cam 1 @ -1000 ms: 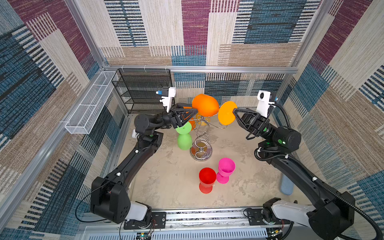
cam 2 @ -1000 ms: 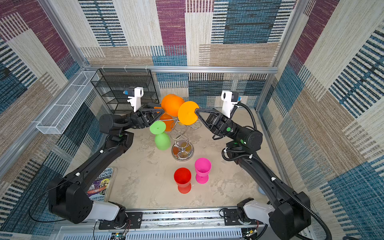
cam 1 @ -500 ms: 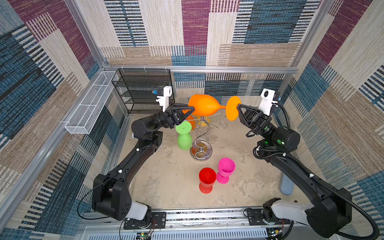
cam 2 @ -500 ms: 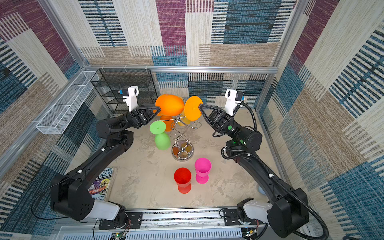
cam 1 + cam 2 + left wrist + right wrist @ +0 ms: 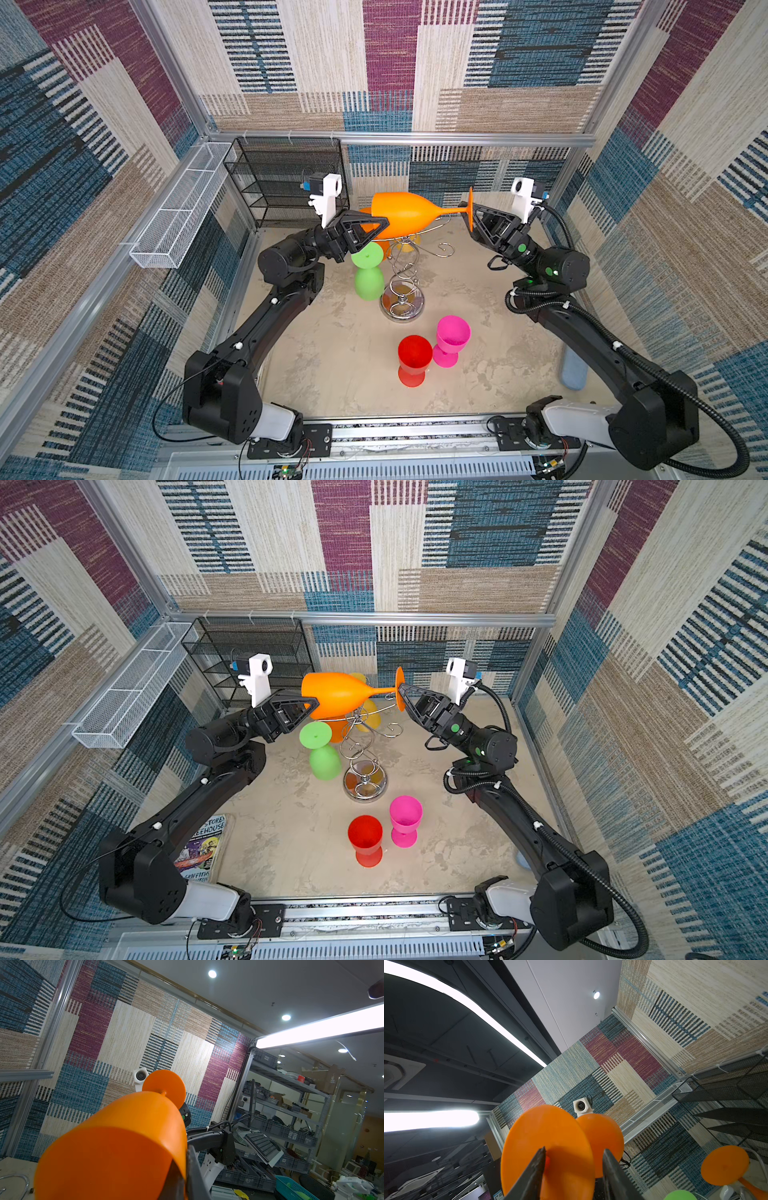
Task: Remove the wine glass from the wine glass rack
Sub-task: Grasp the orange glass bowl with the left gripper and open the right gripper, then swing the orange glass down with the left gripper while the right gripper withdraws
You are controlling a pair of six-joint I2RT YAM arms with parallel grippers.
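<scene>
Patchwork walls (image 5: 390,62), left jaws clenched on orange wine glass (image 5: 405,212), right jaws parted.

We reach our left arm (image 5: 266,320) and right arm (image 5: 582,328) up and inward, tips facing. Our left claw (image 5: 384,222) is clamped on the glass (image 5: 407,212) rim; our right claw (image 5: 473,214) has its fingers apart.

yellow glass (image 5: 371,719) — partly hidden behind orange glass (image 5: 336,694).
</scene>
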